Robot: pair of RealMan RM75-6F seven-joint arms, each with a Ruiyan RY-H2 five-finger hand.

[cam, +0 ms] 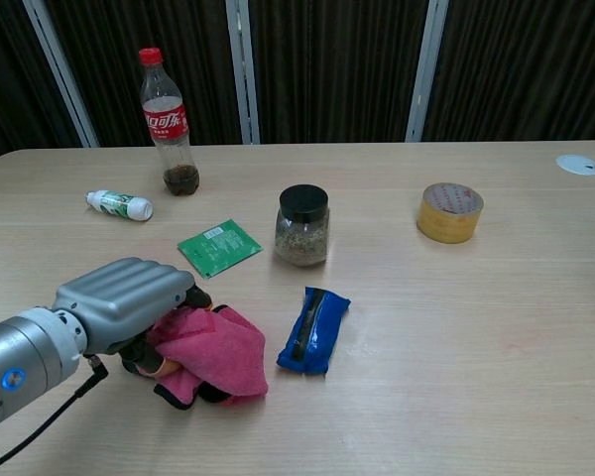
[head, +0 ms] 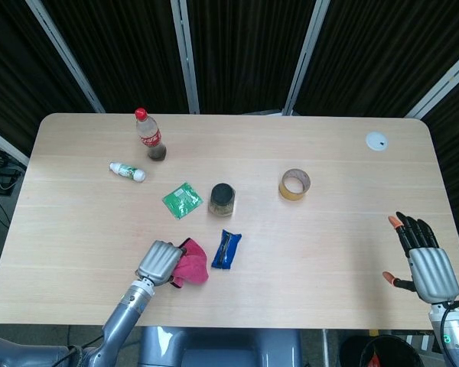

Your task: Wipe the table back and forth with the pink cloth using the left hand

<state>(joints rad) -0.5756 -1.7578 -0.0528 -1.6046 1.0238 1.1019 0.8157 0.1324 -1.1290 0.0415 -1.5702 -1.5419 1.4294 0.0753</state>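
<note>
Hidden, as we see it: left hand (cam: 129, 297) fingers, curled under the pink cloth (cam: 213, 349). At 4 o'clock in the head view, right hand (head: 424, 261) wrist cut by the edge; absent from chest view.

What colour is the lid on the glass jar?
Black; the jar's lid shows best in the chest view.

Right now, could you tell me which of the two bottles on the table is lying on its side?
The small white bottle with the green label lies on its side; the red-capped cola bottle behind it stands upright.
</note>
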